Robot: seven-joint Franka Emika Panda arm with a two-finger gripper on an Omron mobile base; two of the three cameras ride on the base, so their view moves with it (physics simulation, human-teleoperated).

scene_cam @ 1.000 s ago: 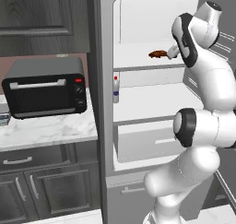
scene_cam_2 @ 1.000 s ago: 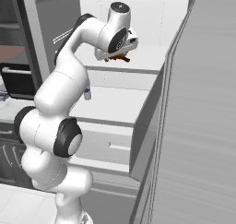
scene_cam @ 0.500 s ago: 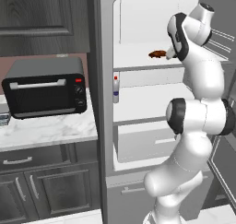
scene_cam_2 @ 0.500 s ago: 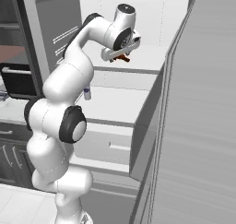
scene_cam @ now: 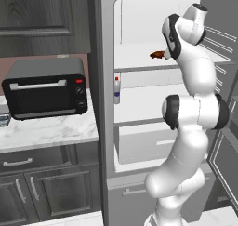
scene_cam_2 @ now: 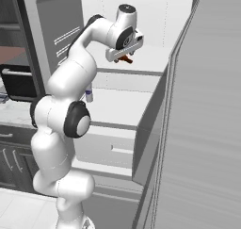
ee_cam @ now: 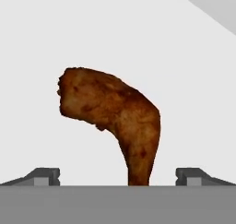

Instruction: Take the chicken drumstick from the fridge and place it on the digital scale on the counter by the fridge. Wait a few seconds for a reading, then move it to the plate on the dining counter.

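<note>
Gripper (ee_cam: 118,177) hovering with fingers spread wide, straddling but not touching chicken drumstick (ee_cam: 113,119) lying on white fridge (scene_cam: 139,88) shelf, centre frame in hand view, upper right in left base view.

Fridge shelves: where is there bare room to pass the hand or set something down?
The upper shelf is bare left of the chicken drumstick, out to the fridge wall. The middle shelf is bare right of the small bottle. It is tight at the drumstick itself, between the open gripper.
</note>
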